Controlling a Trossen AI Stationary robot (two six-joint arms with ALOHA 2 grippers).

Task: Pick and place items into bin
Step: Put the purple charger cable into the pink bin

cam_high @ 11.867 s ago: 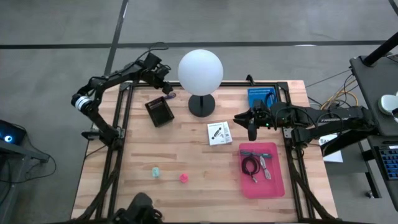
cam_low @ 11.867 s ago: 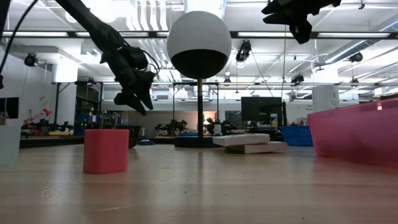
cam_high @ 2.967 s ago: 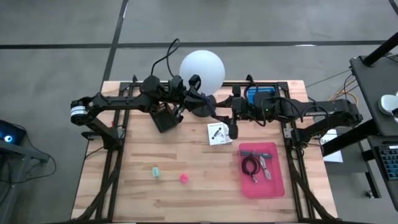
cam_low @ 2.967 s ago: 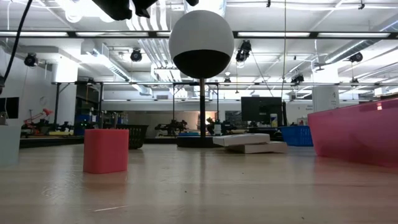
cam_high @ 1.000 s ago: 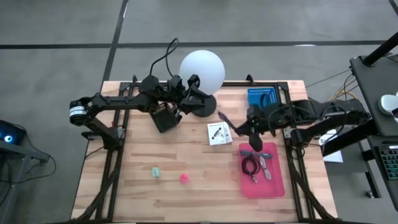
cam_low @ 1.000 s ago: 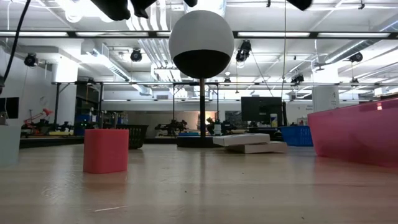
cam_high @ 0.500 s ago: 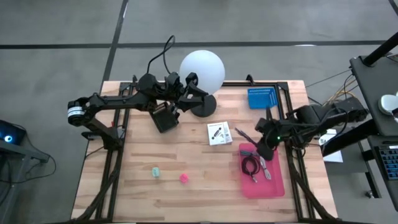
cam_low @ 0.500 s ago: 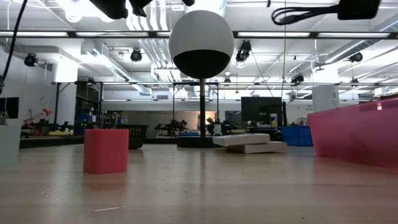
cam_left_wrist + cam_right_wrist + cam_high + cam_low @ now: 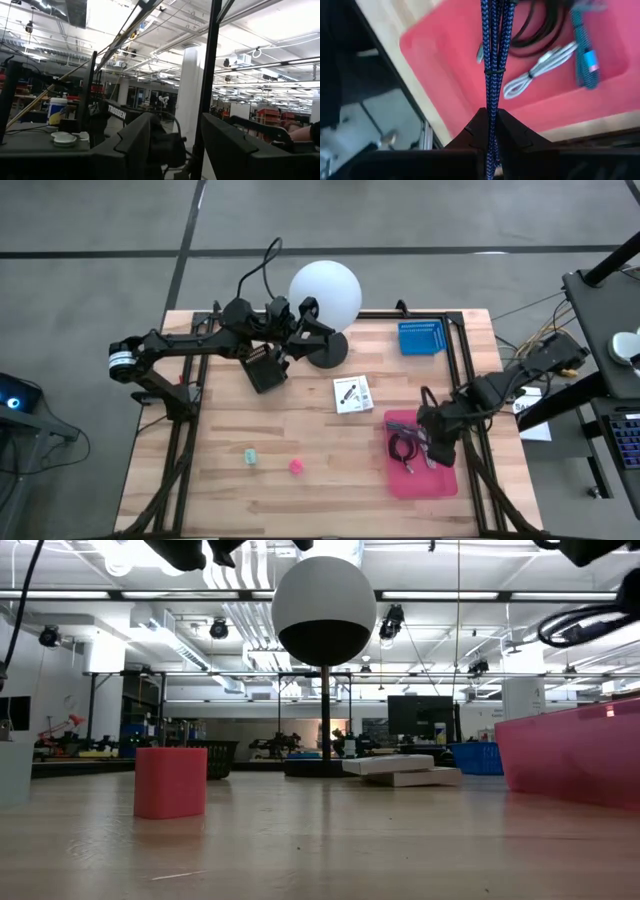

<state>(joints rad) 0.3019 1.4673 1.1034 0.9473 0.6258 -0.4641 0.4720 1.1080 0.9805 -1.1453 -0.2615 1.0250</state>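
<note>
Swinging away from the white printed card [image 9: 352,394], the right arm has carried its load toward the near right of the table, and the right gripper [image 9: 436,442] now hangs over the red bin [image 9: 441,477]. Its fingers are pinched tight on a braided purple-blue cord [image 9: 493,60], which dangles in a bundled strand above the bin's floor. Lying in the bin already are a dark coiled cable [image 9: 545,27], a white cable with silvery plugs [image 9: 536,70] and a teal braided cable [image 9: 583,47]. The left gripper [image 9: 300,335] hovers at the far side of the table, high above the black base of the white globe lamp [image 9: 324,291], with a small black box [image 9: 260,365] just beside it; its fingers [image 9: 137,145] stand partly apart with nothing visibly between them. Out on the bare wooden table [image 9: 300,430], a tiny green block [image 9: 251,456] and a pink block [image 9: 296,466] sit near the front edge, well apart from the bin. A blue tray [image 9: 420,338] rests at the far right corner.
</note>
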